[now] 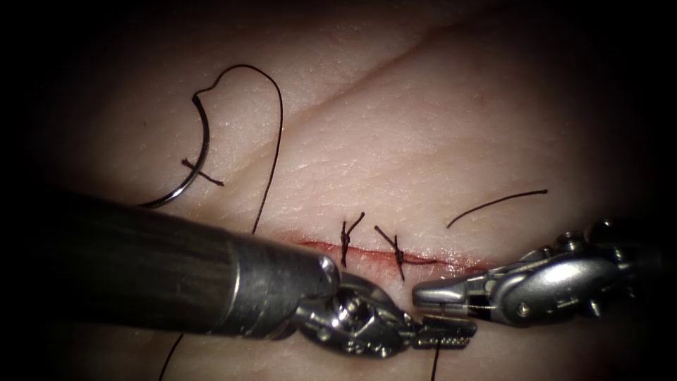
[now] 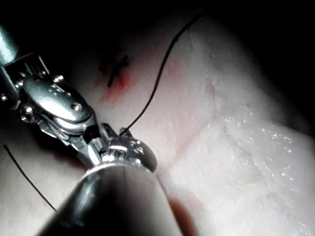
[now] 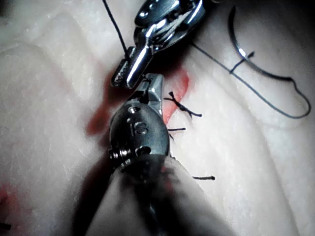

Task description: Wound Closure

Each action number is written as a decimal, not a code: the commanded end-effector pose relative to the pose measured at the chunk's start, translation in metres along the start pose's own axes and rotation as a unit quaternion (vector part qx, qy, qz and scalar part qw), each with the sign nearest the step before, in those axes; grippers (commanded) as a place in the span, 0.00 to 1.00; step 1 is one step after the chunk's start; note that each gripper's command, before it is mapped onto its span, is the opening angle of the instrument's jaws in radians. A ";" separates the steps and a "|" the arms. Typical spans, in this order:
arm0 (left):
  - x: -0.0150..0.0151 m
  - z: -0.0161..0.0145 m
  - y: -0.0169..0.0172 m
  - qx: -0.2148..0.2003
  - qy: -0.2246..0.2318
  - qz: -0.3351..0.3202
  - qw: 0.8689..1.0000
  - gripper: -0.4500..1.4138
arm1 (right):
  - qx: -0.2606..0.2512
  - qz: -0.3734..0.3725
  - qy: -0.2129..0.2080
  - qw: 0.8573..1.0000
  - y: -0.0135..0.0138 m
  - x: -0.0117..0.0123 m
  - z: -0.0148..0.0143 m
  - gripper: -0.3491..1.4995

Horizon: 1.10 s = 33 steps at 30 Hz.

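The curved needle point(image 1: 204, 152) lies free on the tissue point(image 1: 437, 141), up and left of the cut point(image 1: 317, 246), held by neither tool. Its thread point(image 1: 278, 134) arcs over and runs down behind my left tool's shaft. Two knotted stitches point(image 1: 347, 241) point(image 1: 396, 250) cross the cut. My left tool point(image 1: 451, 331) sits below the cut, jaws shut on the thread point(image 1: 436, 356), which trails down from them. My right tool point(image 1: 422, 295) points left at the cut's right end, jaws shut with nothing seen in them. In the right wrist view its jaws point(image 3: 151, 87) sit just under the left tool point(image 3: 125, 69).
A short cut piece of thread point(image 1: 493, 204) lies loose on the tissue, right of the stitches. Another short piece point(image 1: 202, 173) crosses the needle. Red fluid point(image 1: 451, 262) lines the cut. A shallow crease point(image 1: 395, 60) runs diagonally across the upper tissue.
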 end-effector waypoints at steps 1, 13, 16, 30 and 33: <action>-0.0001 0.0005 0.0002 0.006 0.001 -0.013 1.000 0.70 | -0.004 0.009 -0.005 1.000 0.0000 -0.0008 -0.0002 0.00; 0.0001 -0.0006 -0.0005 0.045 0.042 -0.046 0.997 0.86 | -0.044 0.077 -0.018 0.996 0.0026 -0.0033 -0.0023 0.00; 0.0000 -0.0016 -0.0005 0.068 0.049 -0.058 0.995 0.79 | -0.051 0.093 -0.020 0.994 0.0035 -0.0043 -0.0026 0.00; -0.0001 -0.0009 -0.0007 0.135 0.067 -0.029 0.988 0.49 | -0.057 0.143 -0.025 0.988 0.0053 -0.0091 -0.0024 0.00; 0.0004 -0.0008 -0.0006 0.137 0.084 -0.022 0.987 0.51 | -0.057 0.143 -0.025 0.988 0.0054 -0.0092 -0.0024 0.00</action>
